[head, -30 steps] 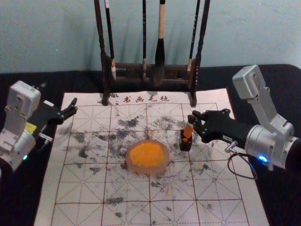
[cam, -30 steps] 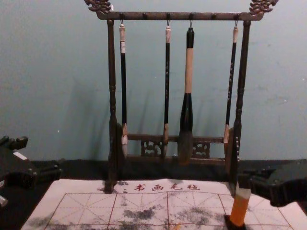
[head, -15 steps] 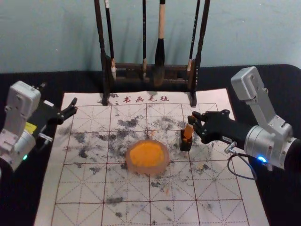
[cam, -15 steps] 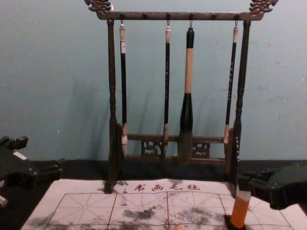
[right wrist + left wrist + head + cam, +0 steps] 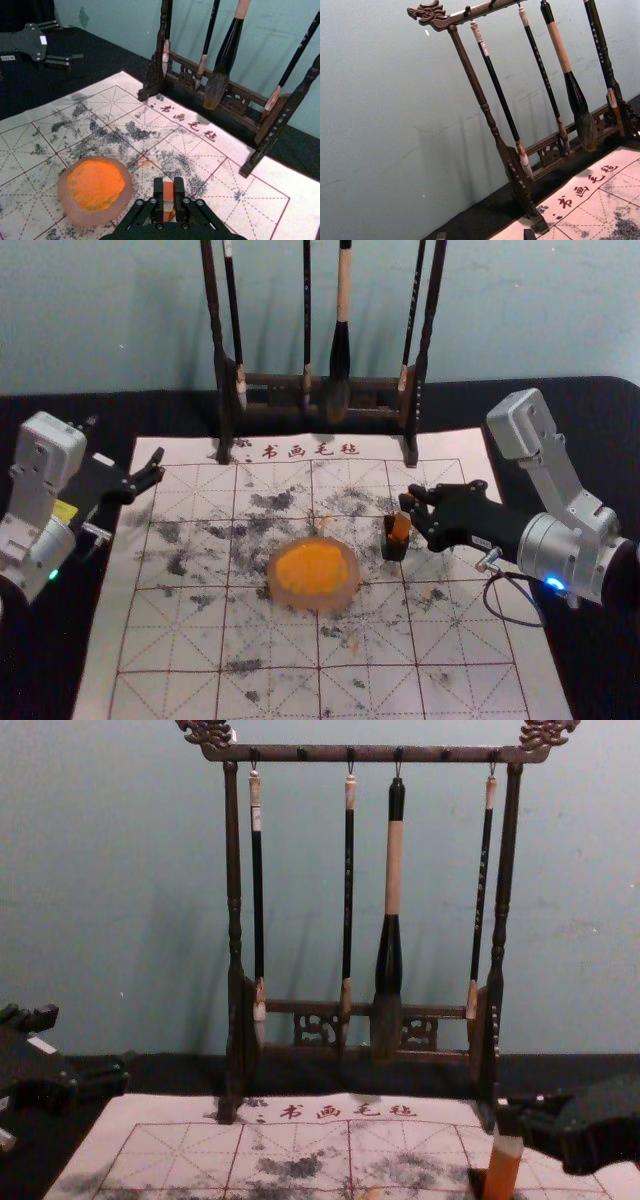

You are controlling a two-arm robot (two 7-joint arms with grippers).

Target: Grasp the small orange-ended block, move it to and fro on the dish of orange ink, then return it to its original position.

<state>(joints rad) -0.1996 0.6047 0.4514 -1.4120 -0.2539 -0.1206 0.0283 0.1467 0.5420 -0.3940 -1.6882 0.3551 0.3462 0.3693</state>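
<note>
Orange shows on the small block [image 5: 401, 528], which is gripped by its top between the right hand's [image 5: 409, 499] closed-in fingers. Below that hand, its lower part is met by the black holder [image 5: 394, 550]. The dish [image 5: 315, 604] is seen to the hand's left; well apart, the left hand [image 5: 159, 465] is parked, spread and empty.

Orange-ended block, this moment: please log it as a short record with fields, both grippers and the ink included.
block: orange-ended block, gripped near its upper end
held by: right gripper, fingers closed on it
block position: at the small black holder; whether fully seated, cannot tell
ink: orange, in the round dish, to the robot's left of the holder
left gripper: off the mat's left side, fingers apart, empty
background: brush rack with four hanging brushes
</note>
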